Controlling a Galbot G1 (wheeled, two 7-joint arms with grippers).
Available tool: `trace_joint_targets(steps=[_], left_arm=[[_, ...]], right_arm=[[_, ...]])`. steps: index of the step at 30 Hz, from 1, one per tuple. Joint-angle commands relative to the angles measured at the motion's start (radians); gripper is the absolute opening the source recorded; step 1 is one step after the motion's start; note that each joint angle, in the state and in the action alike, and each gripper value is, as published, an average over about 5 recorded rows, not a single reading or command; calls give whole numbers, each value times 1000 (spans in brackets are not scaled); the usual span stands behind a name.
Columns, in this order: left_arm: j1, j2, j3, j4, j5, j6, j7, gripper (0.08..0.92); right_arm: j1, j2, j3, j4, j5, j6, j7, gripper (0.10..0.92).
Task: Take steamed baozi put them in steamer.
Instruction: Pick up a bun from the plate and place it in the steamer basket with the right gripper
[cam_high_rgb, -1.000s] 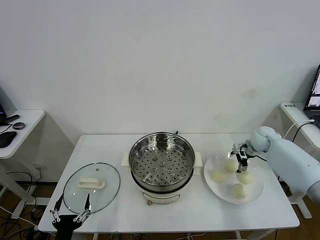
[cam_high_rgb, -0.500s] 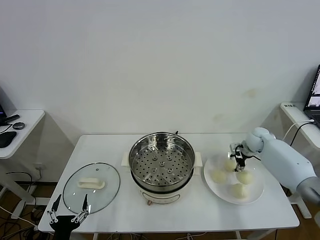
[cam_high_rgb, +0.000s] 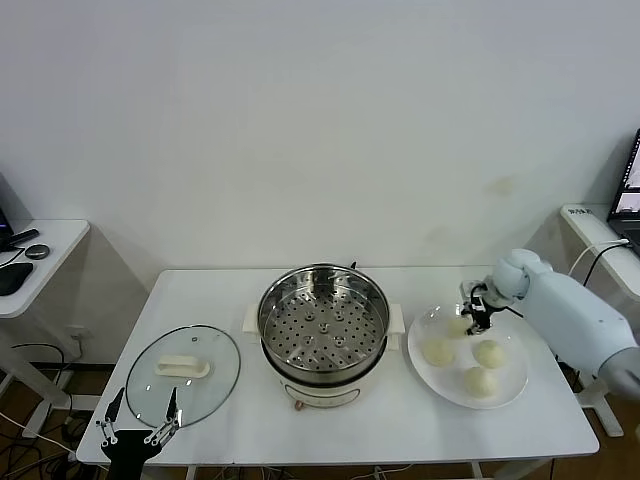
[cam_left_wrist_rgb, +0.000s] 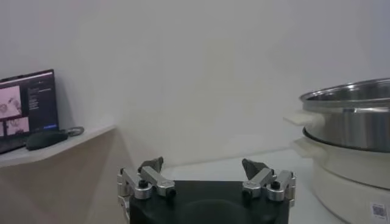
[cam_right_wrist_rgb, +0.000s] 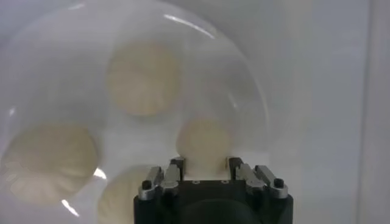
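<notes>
Over the white plate (cam_high_rgb: 505, 388), at the steamer's (cam_high_rgb: 323, 325) three o'clock, the right gripper (cam_high_rgb: 472, 316) clamps one baozi (cam_right_wrist_rgb: 205, 141) (lift straight, gently); left gripper (cam_high_rgb: 138, 421) idles open.

Head camera sits high, looks forward and down on the whole white worktop (cam_high_rgb: 350, 420), wall behind; takes in the steamer (cam_high_rgb: 323, 330) mid-worktop, glass lid (cam_high_rgb: 184, 374) to the robot's left, white plate (cam_high_rgb: 505, 390) to its right.

Left wrist camera is well above worktop level, looks level over the left hand (cam_left_wrist_rgb: 207, 182) at the steamer (cam_left_wrist_rgb: 350, 131) side wall, fairly near; a side desk with a laptop (cam_left_wrist_rgb: 27, 109) beyond.

Right wrist camera looks down close over the right hand (cam_right_wrist_rgb: 206, 167) onto the plate (cam_right_wrist_rgb: 244, 79) and baozi (cam_right_wrist_rgb: 204, 143).

Shared: head and left wrist both see the steamer; head and right wrist both see the plate.
</notes>
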Motion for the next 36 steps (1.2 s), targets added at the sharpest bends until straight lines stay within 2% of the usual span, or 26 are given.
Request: trace_joint_targets(steps=[1, 8, 13, 17, 25, 36], left_arm=[[-1, 2, 0, 0, -3, 1, 1, 823], [-8, 17, -4, -8, -18, 5, 3, 823], [-3, 27, -12, -17, -29, 13, -1, 823], [-6, 28, -17, -15, -34, 13, -2, 823], [-13, 22, -31, -24, -34, 13, -2, 823], [-11, 10, -45, -30, -33, 13, -2, 823]], right_arm=[[157, -98, -118, 159, 152, -2, -23, 471], [455, -112, -280, 274, 383, 34, -55, 475], [651, -17, -444, 320, 501, 106, -79, 477], [687, 86, -516, 348, 519, 178, -87, 501], [631, 384, -574, 271, 426, 375, -57, 565], [500, 564, -568, 69, 88, 654, 17, 578]])
